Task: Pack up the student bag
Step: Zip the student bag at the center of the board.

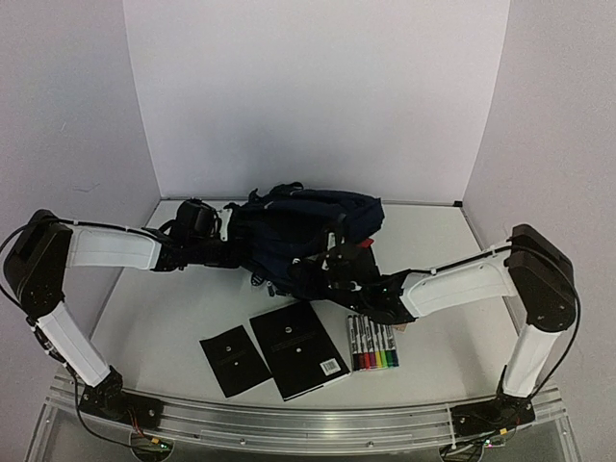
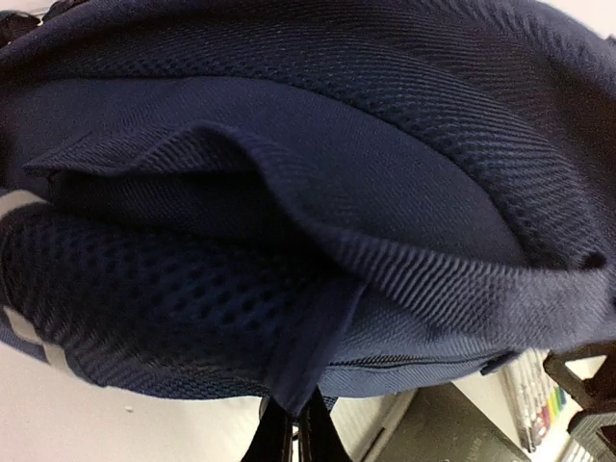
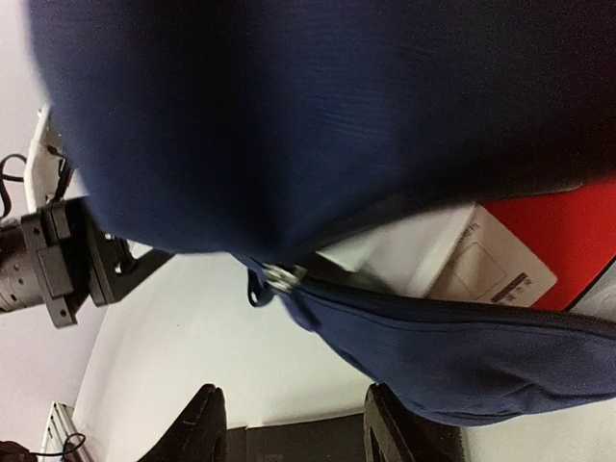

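Right now the student bag [image 1: 310, 229] lies slumped at the back middle of the surface [image 1: 164, 322], with its opening toward the right arm. The left fingers [image 2: 272, 445] are closed, pinching a fold of navy fabric at the bag's edge, with the mesh panel just above the pinch. The right fingers [image 3: 199, 428] stand apart with nothing between them, just below the bag's lower lip and the zip pull [image 3: 279, 276]; the wrist view shows no contact with either. A red-and-white item [image 3: 539, 226] with a barcode label shows inside the opening. Outside the bag, nearer the arms: a large black notebook [image 1: 300, 348], a small black notebook [image 1: 234, 361] just beside it, and a marker set [image 1: 373, 345] to the right. My read of the step in hand is getting the mouth wide enough to load. To do it well, the left pinch should hold firm as an anchor and lift slightly so the upper flap clears the opening. The right fingers should take the lower lip or the zip pull squarely, not loose cloth that slides out. Pull along the zip line, slowly, since soft fabric bunches and the whole bag can drag across the surface. Watch that the item inside does not slip out when the lip drops. The opening should face the notebooks before any pickup.
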### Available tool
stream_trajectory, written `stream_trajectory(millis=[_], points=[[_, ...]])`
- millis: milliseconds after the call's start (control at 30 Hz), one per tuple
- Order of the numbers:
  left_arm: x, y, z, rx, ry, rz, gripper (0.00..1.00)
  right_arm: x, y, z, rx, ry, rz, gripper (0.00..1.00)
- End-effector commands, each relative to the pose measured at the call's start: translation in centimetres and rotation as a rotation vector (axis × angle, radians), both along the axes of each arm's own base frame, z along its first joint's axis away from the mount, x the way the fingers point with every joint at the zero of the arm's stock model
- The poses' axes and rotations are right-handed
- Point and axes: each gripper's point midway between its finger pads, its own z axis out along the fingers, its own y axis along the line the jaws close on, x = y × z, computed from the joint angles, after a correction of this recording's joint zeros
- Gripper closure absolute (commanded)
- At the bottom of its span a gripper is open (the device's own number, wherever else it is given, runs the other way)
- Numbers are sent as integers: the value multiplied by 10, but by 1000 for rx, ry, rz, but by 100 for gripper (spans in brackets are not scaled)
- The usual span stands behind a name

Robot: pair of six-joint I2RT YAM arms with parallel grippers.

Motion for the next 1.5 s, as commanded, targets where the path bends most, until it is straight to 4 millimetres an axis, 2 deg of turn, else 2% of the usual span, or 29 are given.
stream_trajectory(millis=[0,133,233,467,633,767,967,1233,1333,1433,1467], points=[[-12,-19,55,-156,-90,-47,100,-7,-16,31,42,8,-41,53],[-16,-22,58,-177,-82,-62,100,-3,-40,22,-51,37,-140,53],[-19,-26,60,-192,-71,-85,100,0,-48,16,-107,67,-184,56],[-21,-30,63,-194,-71,-99,100,-11,-29,6,-76,184,-112,55],[-23,-31,61,-194,-69,-102,100,-6,-23,11,-54,205,-93,51],[-24,-31,59,-191,-68,-104,100,-1,-21,-1,-102,240,-96,51],[-25,-31,62,-191,-78,-105,100,3,-19,-17,-169,260,-109,57],[-27,-30,62,-179,-82,-109,100,13,-24,-22,-212,236,-160,66],[-28,-29,61,-178,-81,-106,100,14,-23,-21,-218,228,-158,75],[-27,-27,60,-171,-79,-98,100,15,-20,-21,-223,222,-152,80],[-27,-27,60,-171,-77,-94,100,16,-20,-21,-225,219,-152,85]])
